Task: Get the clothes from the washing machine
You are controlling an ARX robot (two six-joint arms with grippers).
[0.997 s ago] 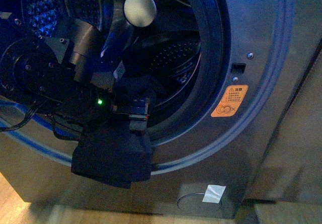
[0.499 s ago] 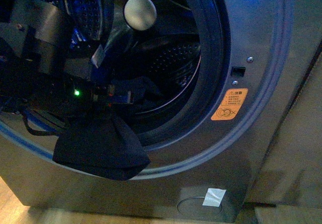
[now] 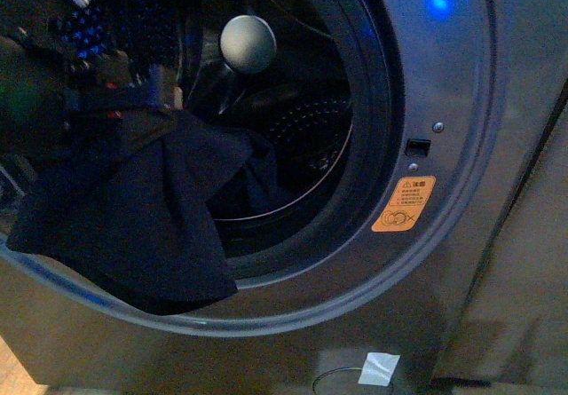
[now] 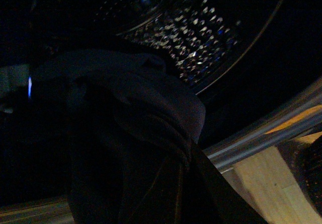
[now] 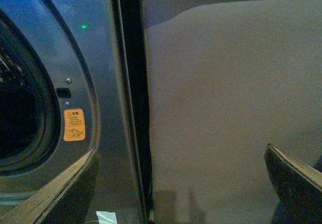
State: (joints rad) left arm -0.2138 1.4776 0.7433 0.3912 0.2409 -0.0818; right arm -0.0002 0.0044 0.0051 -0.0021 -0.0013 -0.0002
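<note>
A limp dark navy cloth garment (image 3: 133,226) hangs halfway out over the lower rim of the grey metallic front-loading washing machine (image 3: 461,146), clamped in the left gripper (image 3: 160,102). The right gripper (image 5: 173,183) gapes empty. Lifting the garment clear remains, I'd judge.

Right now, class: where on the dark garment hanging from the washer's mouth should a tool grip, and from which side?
Pinch the clothes at the gathered top fold, coming from the front above the lip of the washing machine; below there the cloth fans out limp.
</note>
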